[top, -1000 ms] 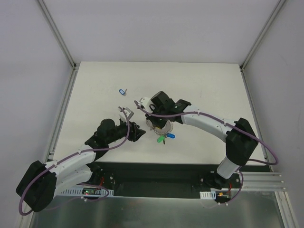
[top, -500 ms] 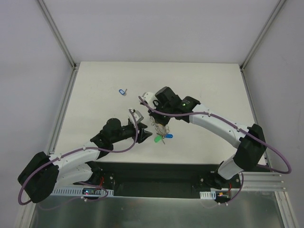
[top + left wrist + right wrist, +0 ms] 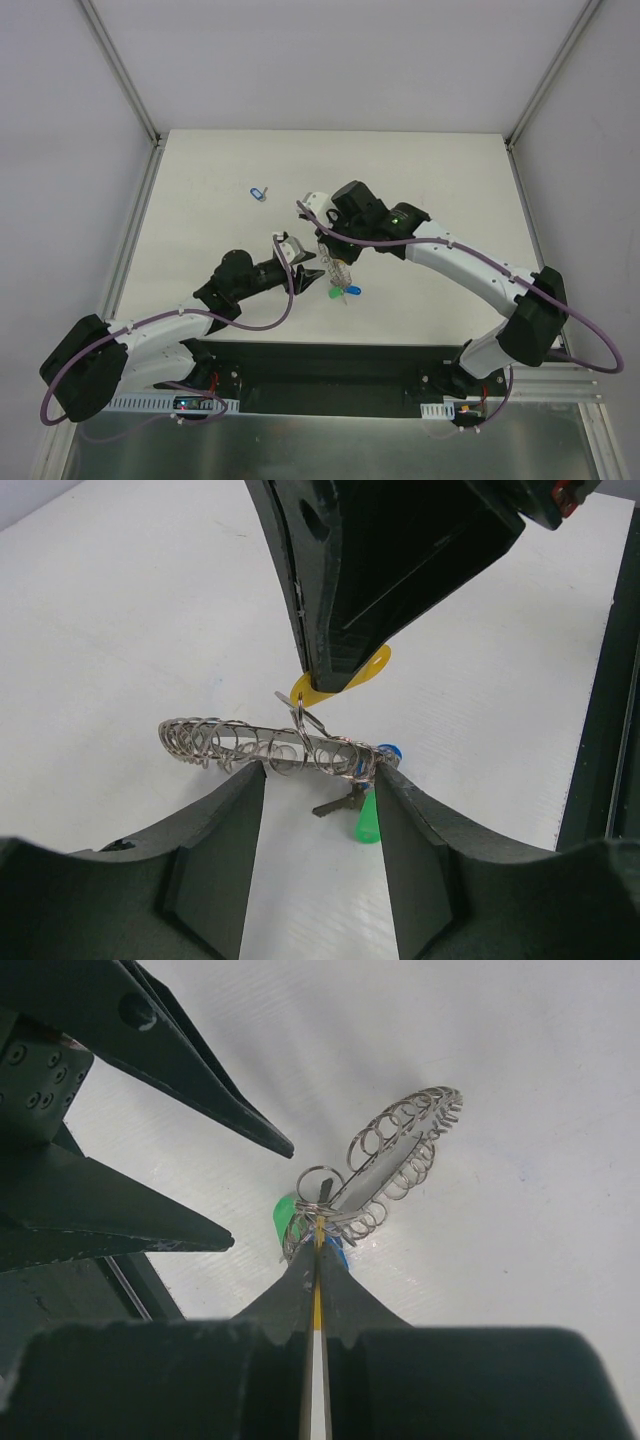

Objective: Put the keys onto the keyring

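Observation:
The keyring (image 3: 338,272) is a coiled grey metal ring, tilted up on edge above the table. It also shows in the left wrist view (image 3: 250,743) and the right wrist view (image 3: 400,1145). My right gripper (image 3: 332,253) (image 3: 317,1250) is shut on the yellow key's head (image 3: 340,685) (image 3: 318,1305), whose small loop is hooked at the ring's rim. A green key (image 3: 334,294) (image 3: 367,820) (image 3: 285,1218) and a blue key (image 3: 353,291) (image 3: 388,752) hang at the ring's low end. My left gripper (image 3: 314,281) (image 3: 318,785) is open, just short of the ring.
Another blue key (image 3: 258,192) lies alone on the white table (image 3: 440,180), far left of the ring. My left gripper's fingers (image 3: 200,1100) fill the left side of the right wrist view. A black strip (image 3: 330,360) runs along the table's near edge.
My left gripper has moved right, up to the ring. My right gripper has shifted slightly right with the yellow key, and the ring has tipped further up on edge.

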`<state>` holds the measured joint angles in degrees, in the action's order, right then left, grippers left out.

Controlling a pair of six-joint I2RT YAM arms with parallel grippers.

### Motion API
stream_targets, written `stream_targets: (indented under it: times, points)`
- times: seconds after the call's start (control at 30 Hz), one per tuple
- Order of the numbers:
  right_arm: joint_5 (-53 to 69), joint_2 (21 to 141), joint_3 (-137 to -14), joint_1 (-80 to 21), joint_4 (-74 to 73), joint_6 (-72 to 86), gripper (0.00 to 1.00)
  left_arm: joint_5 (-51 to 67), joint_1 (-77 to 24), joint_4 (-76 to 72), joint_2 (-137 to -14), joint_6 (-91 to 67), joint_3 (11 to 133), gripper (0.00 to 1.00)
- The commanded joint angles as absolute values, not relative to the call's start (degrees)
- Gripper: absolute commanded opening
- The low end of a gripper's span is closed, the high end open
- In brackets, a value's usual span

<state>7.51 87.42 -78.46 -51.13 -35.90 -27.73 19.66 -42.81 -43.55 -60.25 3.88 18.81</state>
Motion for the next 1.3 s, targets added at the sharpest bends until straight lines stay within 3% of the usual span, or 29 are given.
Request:
stream_targets:
  times: [0.0,0.6,0.87,1.27]
  points:
    - [7.4,83.7,-79.9,-50.8,-35.3,-28.0,0.01,24.1,-43.2,-48.2,-61.2,6.7,20.1,0.46]
    - [7.4,81.8,-78.7,-50.5,-34.9,-28.2,0.01,22.2,-43.2,-49.8,-66.1,6.4,24.3,0.34]
    - [7.5,81.5,-78.7,-50.3,-34.9,-28.2,0.01,22.6,-43.3,-49.4,-67.3,5.5,24.9,0.24]
    - [7.7,81.2,-78.6,-50.4,-35.0,-28.0,0.01,21.6,-43.3,-49.1,-67.2,3.8,25.9,0.27]
